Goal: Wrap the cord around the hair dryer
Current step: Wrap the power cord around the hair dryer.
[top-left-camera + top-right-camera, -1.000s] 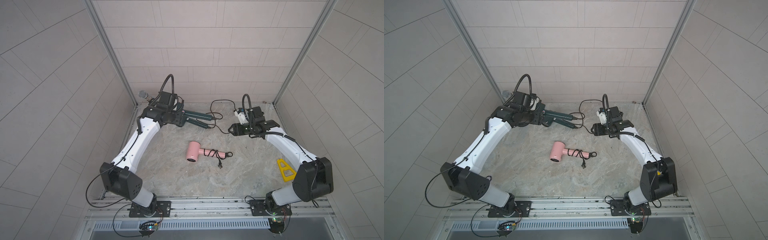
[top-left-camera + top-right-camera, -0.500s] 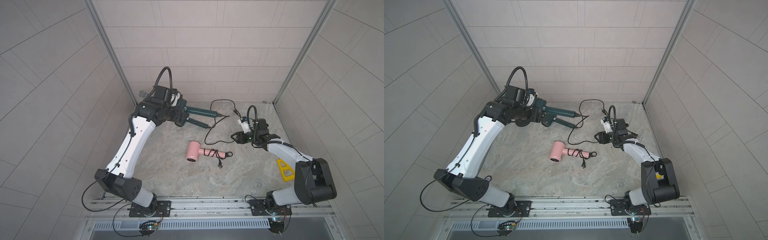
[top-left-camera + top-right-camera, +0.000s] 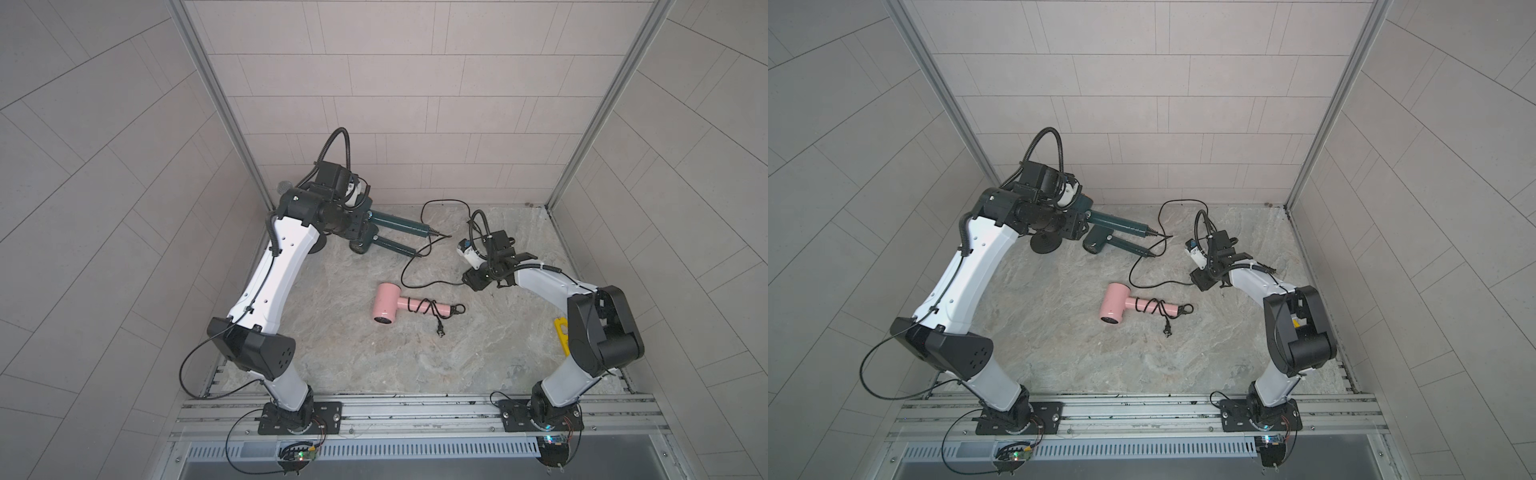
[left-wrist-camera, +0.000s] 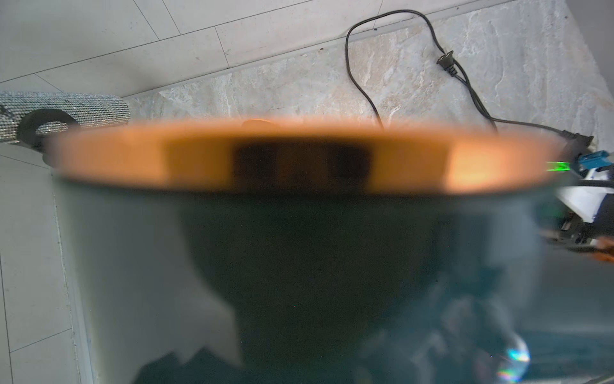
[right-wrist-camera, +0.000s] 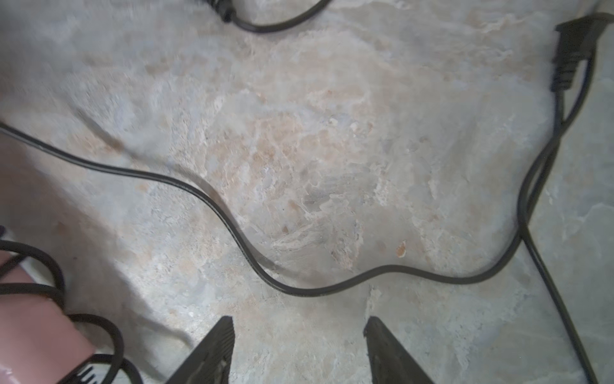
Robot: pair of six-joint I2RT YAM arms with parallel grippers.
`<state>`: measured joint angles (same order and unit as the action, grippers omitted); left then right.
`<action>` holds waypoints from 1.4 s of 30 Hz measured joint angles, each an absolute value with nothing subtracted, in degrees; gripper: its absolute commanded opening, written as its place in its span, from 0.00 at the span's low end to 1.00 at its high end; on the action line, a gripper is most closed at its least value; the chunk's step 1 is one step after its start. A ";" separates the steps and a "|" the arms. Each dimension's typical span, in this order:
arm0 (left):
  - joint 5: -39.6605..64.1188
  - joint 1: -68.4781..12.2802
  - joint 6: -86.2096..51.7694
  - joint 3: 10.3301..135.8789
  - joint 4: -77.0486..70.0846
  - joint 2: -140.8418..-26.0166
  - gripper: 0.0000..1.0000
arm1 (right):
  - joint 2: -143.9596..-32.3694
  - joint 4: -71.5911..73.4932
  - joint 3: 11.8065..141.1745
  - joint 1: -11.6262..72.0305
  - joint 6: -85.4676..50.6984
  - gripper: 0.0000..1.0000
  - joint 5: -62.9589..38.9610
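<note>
The left end effector [image 3: 359, 220] grips the teal hair dryer [image 3: 399, 224] beyond the already-wrapped pink hair dryer [image 3: 388, 301], while the right end effector [image 5: 300, 320] hovers, jaws apart, over the loose cord [image 5: 309, 293] near the pink handle's end, with pinching that cord the likely next requirement.

dark teal hair dryer [image 3: 399, 222], orange rim on its head, at back-left of tabletop [image 3: 374, 365], handle lying roughly level and pointing toward the right side, black cord [image 5: 309, 292] unwrapped, trailing off the handle end, snaking loose across the tabletop
</note>
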<state>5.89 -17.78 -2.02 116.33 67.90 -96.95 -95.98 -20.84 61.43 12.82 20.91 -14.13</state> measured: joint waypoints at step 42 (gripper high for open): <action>8.54 -15.11 -1.39 118.13 66.46 -101.27 0.00 | -115.31 -39.88 81.34 8.82 28.08 0.00 -16.38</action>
<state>8.54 -15.11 -1.39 118.13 66.46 -101.27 -115.31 -39.88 81.34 8.82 28.08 -16.38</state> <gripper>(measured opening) 0.706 0.052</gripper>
